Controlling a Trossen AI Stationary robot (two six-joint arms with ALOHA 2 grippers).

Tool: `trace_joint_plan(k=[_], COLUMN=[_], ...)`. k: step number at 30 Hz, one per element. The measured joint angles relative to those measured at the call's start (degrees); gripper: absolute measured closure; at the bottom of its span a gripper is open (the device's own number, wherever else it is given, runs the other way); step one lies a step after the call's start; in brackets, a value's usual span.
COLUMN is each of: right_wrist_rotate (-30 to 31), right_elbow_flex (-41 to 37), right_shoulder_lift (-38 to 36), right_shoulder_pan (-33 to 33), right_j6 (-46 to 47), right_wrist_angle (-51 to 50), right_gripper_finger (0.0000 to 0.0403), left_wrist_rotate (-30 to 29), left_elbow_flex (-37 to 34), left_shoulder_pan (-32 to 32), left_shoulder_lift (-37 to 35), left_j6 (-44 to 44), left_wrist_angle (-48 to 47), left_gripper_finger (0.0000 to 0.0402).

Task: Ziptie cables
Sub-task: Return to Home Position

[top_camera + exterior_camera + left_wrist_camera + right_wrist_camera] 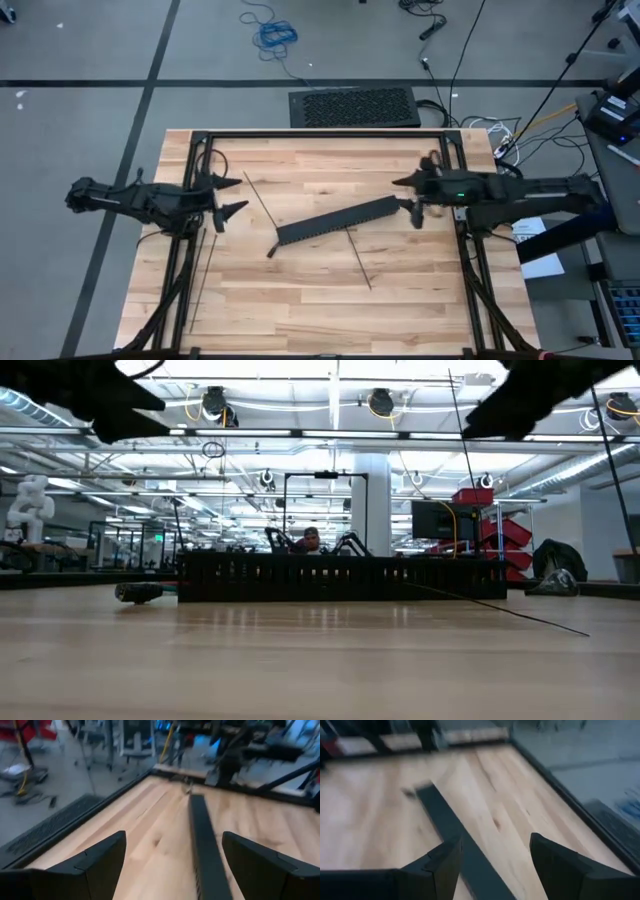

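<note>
Nearest the low camera, a loose ziptie [520,614] lay at 5 o'clock of the covered cable duct [335,222]. We saw the cables nowhere; presumably they were shut inside. The right gripper [402,196], jaws spread and empty, hung just off the duct's 3 o'clock end, and we judged a careless retreat could clip and skew it. The left gripper [240,194], likewise spread, hung at 9 o'clock. The low view best showed the duct's slotted wall; only the high view placed both grippers.

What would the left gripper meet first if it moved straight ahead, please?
Probably the black cable duct, lying centred ahead of the left gripper in its wrist view, though the gripper's height is unclear.
</note>
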Motion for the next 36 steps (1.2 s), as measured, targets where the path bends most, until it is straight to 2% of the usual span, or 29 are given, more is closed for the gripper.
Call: trace_joint_plan(k=[3, 7, 12, 16, 22, 27, 30, 36], right_wrist_rotate=[-0.73, -0.69, -0.73, -1.76, -2.27, -2.39, -5.09, -1.73], right_elbow_flex=[-6.45, -13.51, -24.31, -30.59, -35.64, -35.76, -35.74, -35.67], right_shoulder_lift=[-8.62, -15.94, -20.39, -21.06, -21.06, -21.10, -21.10, -21.08], right_shoulder_pan=[1.28, 3.11, 4.12, 4.14, 4.19, 4.30, 4.30, 4.28], right_j6=[2.01, 3.67, 3.08, 3.00, 1.72, 0.09, -2.37, -2.08], right_wrist_angle=[4.96, 8.92, 23.13, 32.86, 38.65, 42.35, 46.89, 49.12], right_gripper_finger=[0.0179, 0.0179, 0.0179, 0.0179, 0.0179, 0.0179, 0.0179, 0.0179], left_wrist_rotate=[0.16, 0.64, 2.71, 2.97, 2.94, 2.55, 1.71, 1.46], left_elbow_flex=[-4.17, -10.93, -18.00, -21.48, -22.76, -22.76, -22.76, -22.76], left_shoulder_pan=[-0.55, -0.68, -0.68, -0.68, -0.69, -0.70, -0.70, -0.70], left_shoulder_lift=[-1.06, -1.03, -1.69, -3.27, -5.05, -5.10, -5.10, -5.12], left_j6=[1.98, 1.72, 1.69, 1.88, 1.38, 2.06, 2.92, 0.76], left_wrist_angle=[7.33, 14.23, 25.66, 30.84, 32.23, 29.55, 29.37, 28.72], left_gripper_finger=[0.0075, 0.0075, 0.0075, 0.0075, 0.0075, 0.0075, 0.0075, 0.0075])
